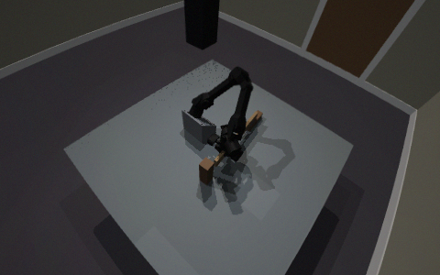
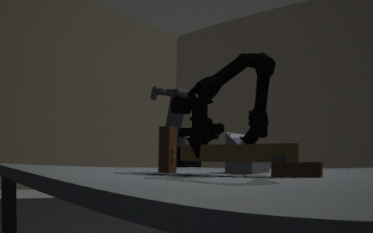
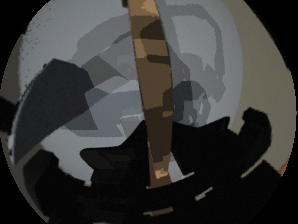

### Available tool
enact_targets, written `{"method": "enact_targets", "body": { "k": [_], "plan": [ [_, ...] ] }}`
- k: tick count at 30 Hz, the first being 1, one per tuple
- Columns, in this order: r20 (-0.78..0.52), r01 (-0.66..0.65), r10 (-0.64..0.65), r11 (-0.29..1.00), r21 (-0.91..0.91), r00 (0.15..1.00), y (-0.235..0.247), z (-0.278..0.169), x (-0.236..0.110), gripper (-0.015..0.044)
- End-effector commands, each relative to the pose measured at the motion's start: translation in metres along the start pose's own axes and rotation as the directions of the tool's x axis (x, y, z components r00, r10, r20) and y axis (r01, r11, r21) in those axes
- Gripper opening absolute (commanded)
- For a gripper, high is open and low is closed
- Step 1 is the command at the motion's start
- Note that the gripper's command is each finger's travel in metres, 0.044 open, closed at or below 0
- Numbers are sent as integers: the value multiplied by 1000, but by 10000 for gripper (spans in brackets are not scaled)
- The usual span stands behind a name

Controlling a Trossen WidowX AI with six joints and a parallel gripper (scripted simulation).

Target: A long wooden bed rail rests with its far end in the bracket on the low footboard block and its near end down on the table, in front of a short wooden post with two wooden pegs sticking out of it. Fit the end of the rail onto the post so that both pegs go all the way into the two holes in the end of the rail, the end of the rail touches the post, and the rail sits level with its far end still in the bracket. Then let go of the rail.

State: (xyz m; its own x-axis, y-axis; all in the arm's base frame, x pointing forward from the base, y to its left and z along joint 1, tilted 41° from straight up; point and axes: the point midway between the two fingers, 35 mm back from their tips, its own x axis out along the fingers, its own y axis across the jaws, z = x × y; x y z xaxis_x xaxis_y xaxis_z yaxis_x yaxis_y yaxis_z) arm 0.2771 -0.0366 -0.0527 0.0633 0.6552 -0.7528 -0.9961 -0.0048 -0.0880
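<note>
Clamped on the near end of the bed rail (image 2: 248, 152), the gripper (image 2: 196, 151) points down at the table (image 2: 96, 182) with its jaws closed against the rail's two sides. From the exterior view the rail lies level and raised off the table top, running from the gripper rightward to the low footboard block (image 2: 297, 169), where its far end sits at the block's upper left edge. The rail's near end lies just right of the short wooden post (image 2: 168, 149), and a narrow gap shows between the two; whether the pegs have entered the holes cannot be told, since the gripper's dark body covers that spot.

From the top view the gripper (image 1: 225, 151) sits over the rail (image 1: 252, 121) just beyond the post (image 1: 206, 171), and the rail stretches away up and to the right, mostly hidden beneath the black arm (image 1: 242, 98). A grey box-shaped base (image 1: 195, 126) stands beside the rail, close to the gripper.

At the wrist camera the rail (image 3: 150, 76) runs straight up the middle of the view, away from the dark fingers that flank its lower end, with layered shadows spread over the table (image 3: 73, 43) on both sides.
</note>
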Motion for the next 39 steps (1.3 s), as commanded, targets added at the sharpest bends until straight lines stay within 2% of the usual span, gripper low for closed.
{"method": "enact_targets", "body": {
  "k": [1, 39],
  "plan": [
    [-3, 2, -2, 1000, 7, 1000, 0, -1, 2, 0],
    [-3, 2, -2, 1000, 7, 1000, 2, -1, 1, 0]
  ]
}}
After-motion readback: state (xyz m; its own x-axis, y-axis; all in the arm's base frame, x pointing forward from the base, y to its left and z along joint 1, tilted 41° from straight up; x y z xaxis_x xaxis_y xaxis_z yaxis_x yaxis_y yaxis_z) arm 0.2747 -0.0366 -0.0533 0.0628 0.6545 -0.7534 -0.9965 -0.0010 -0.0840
